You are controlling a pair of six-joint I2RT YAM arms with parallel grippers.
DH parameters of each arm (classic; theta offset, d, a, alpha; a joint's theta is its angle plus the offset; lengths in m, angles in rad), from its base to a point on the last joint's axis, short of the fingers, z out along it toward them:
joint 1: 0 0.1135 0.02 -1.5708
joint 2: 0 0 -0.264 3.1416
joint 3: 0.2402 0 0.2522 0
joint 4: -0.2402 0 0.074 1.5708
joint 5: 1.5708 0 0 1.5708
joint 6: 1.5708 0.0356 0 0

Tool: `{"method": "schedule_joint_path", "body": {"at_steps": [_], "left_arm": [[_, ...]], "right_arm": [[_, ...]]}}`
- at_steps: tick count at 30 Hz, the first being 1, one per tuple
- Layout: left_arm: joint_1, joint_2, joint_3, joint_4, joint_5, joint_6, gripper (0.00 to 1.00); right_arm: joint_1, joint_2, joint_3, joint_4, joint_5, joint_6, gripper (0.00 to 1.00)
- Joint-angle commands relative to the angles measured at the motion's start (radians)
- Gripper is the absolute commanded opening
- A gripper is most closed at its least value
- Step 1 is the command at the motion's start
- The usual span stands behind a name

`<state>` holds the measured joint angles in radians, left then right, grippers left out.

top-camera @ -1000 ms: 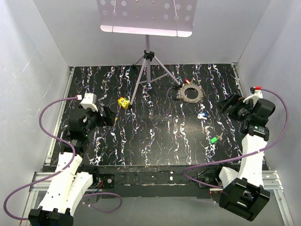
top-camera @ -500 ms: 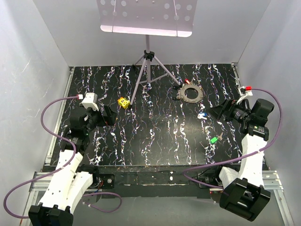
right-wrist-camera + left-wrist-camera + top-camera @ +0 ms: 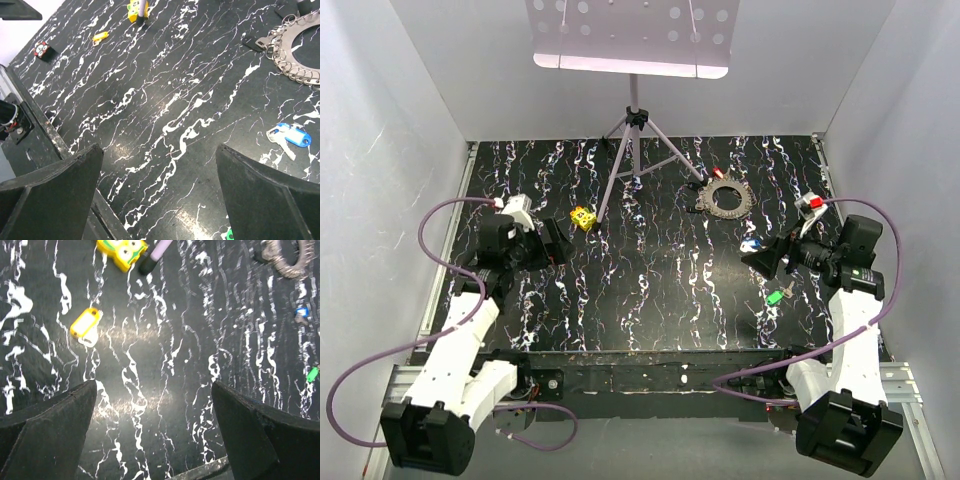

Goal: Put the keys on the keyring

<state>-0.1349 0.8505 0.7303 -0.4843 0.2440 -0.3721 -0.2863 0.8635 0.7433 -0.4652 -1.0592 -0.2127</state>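
Both arms' jaws gape wide and empty above a black marbled desk (image 3: 650, 290).
The blue-tagged key (image 3: 290, 136) lies flat just ahead of the right jaws, near the keyring (image 3: 295, 55); the surest pick is probably lowering squarely over its plastic head and pinching across its edges.

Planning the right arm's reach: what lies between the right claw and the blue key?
Only bare marbled table, seen in the right wrist view, separates the open right claw from the blue key; the green key lies off that line.
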Motion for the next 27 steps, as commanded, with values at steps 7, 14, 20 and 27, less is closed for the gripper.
{"method": "schedule_joint_path", "body": {"at_steps": [7, 14, 20, 27], "left_arm": [[-0.106, 0.28, 0.126, -0.165, -0.225, 0.033, 1.0], [-0.108, 0.41, 0.139, -0.129, -0.327, -0.049, 0.86], [-0.108, 0.464, 0.101, -0.031, -0.408, -0.188, 0.68], [-0.108, 0.531, 0.092, 0.041, -0.479, -0.241, 0.54]], "right_arm": [[0.018, -0.038, -0.027, -0.081, -0.056, -0.176, 1.0], [0.018, -0.058, -0.025, -0.11, -0.084, -0.209, 1.0], [0.018, -0.064, -0.027, -0.112, -0.082, -0.209, 1.0], [0.018, -0.066, -0.028, -0.113, -0.09, -0.209, 1.0]]}}
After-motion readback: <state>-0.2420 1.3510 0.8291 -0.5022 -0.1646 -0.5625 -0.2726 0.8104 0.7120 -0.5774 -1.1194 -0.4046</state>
